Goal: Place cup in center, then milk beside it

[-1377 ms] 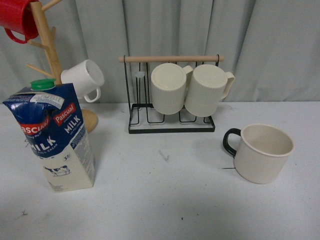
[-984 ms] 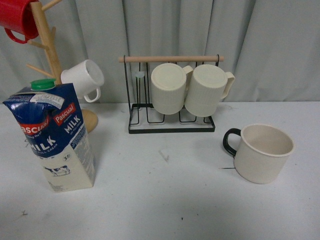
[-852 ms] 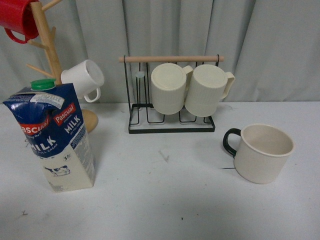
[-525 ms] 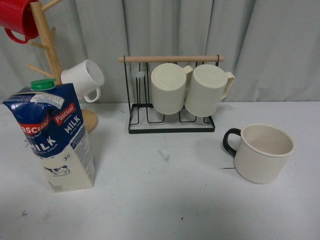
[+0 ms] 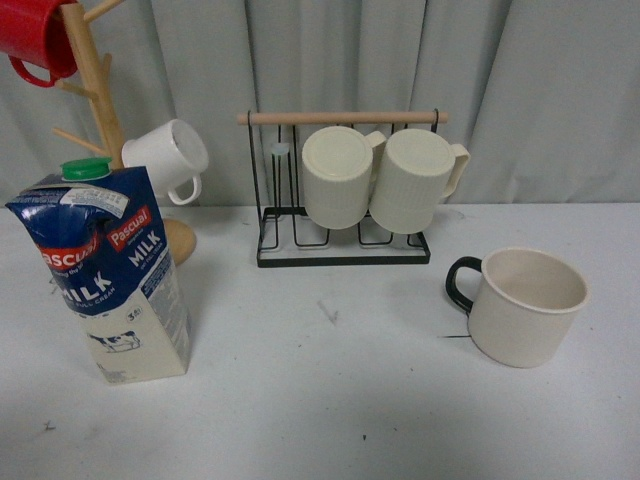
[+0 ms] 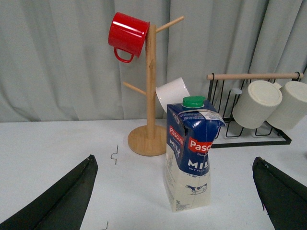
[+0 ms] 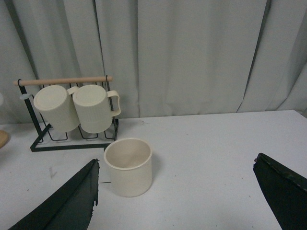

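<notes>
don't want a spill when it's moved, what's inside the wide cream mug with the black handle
Inside the wide cream mug with a black loop handle, only bare cream wall shows, with nothing sticking up. Its near rim covers the bottom in both views.

Five mugs: one red mug [image 5: 35,38], one white mug [image 5: 165,157], one black-handled cup [image 5: 524,305], two ribbed (left ribbed mug [image 5: 338,175], right ribbed mug [image 5: 412,180]). One milk carton [image 5: 105,275], one tree [image 5: 97,90], one rack [image 5: 340,117].
</notes>
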{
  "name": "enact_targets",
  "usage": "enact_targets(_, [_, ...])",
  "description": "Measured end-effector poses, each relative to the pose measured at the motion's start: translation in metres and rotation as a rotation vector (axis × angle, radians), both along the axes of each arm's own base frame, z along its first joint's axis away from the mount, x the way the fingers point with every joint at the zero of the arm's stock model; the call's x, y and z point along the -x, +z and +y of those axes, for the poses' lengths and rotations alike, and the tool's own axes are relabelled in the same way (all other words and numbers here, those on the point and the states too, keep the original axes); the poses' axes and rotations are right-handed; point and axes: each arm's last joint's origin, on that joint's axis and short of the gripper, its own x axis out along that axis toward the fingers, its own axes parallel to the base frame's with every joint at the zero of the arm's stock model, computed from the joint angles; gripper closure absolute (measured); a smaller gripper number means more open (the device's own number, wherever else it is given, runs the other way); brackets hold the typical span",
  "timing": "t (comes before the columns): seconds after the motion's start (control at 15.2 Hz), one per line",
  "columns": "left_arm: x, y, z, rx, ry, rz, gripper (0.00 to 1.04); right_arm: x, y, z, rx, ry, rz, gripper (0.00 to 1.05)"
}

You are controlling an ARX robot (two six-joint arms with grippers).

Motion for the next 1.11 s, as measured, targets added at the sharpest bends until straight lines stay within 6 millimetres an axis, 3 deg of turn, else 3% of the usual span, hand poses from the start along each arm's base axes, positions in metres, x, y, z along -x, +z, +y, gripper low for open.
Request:
enact_targets(0.33, [0.000, 0.000, 0.000, 0.000, 0.000, 0.000, 0.07, 0.000, 0.000, 0.000, 0.000, 0.000, 0.000, 0.07])
enact_targets(0.39, [0.000, 0.000, 0.000, 0.000, 0.000, -0.001, 0.07, -0.013, 0.005, -0.005, -0.020, -0.372, 0.153, 0.07])
enact_targets(0.46, [0.000, 0.000, 0.000, 0.000, 0.002, 0.000, 0.07, -0.026, 0.025, -0.017, -0.052, -0.408, 0.081, 0.07])
enact_targets(0.59, [0.000, 0.000, 0.000, 0.000, 0.002, 0.000, 0.07, -0.051, 0.041, -0.031, -0.046, -0.365, 0.052, 0.07])
enact_targets(0.85, [0.000, 0.000, 0.000, 0.000, 0.002, 0.000, 0.07, -0.148, 0.071, -0.042, -0.012, -0.182, 0.175, 0.07])
enact_targets(0.92, [0.000, 0.000, 0.000, 0.000, 0.002, 0.000, 0.07, -0.174, 0.071, -0.038, -0.020, -0.123, 0.248, 0.07])
enact_targets(0.98, [0.000, 0.000, 0.000, 0.000, 0.002, 0.000, 0.07, -0.216, 0.069, -0.033, -0.033, -0.055, 0.383, 0.07])
enact_targets(1.05, [0.000, 0.000, 0.000, 0.000, 0.002, 0.000, 0.07, -0.239, 0.061, -0.027, -0.057, -0.005, 0.475, 0.07])
enact_targets(1.11, [0.000, 0.000, 0.000, 0.000, 0.002, 0.000, 0.07, -0.246, 0.056, -0.026, -0.070, 0.012, 0.512, 0.07])
